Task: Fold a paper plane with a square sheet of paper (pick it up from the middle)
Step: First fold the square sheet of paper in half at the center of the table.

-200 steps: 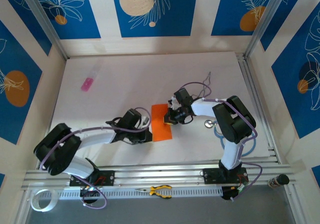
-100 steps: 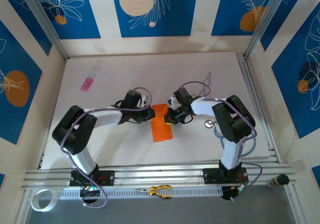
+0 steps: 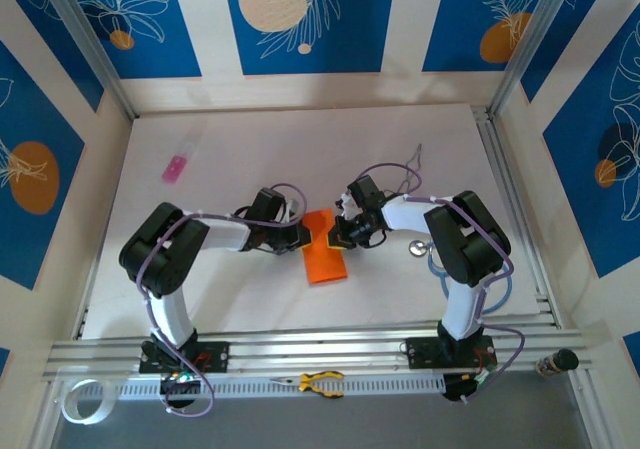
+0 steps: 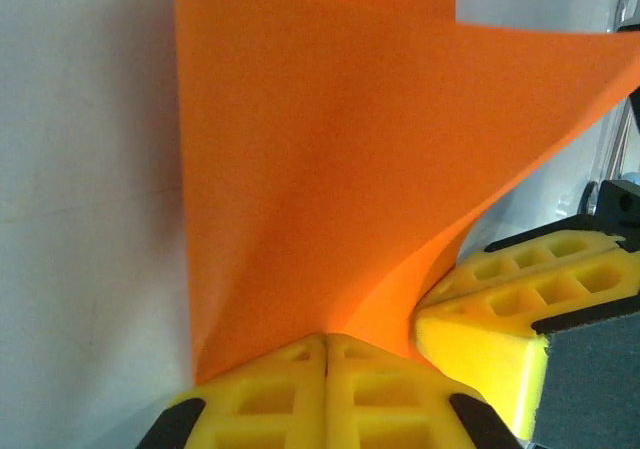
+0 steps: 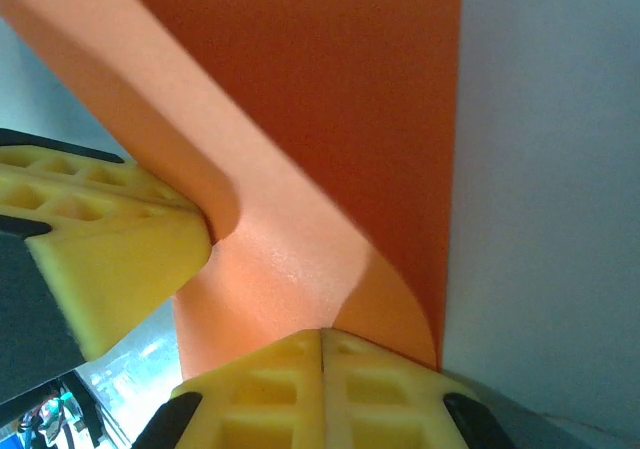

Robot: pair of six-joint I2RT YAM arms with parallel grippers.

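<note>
Left hand (image 3: 303,237), right hand (image 3: 337,237), both clenched

A thin bright orange paper sheet (image 3: 323,256), plain and unmarked, is folded into a narrow rectangle near the middle of the top view. Its long edges run roughly 12 to 6 o'clock. At its 12 o'clock end, a flap curves upward off the flat lower layer.

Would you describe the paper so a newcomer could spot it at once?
On the white table, look at the middle, where the left gripper and right gripper meet. The square sheet of paper lies there, one corner lifted. It is the table's only orange thing, unlike the small pink object far left.
</note>
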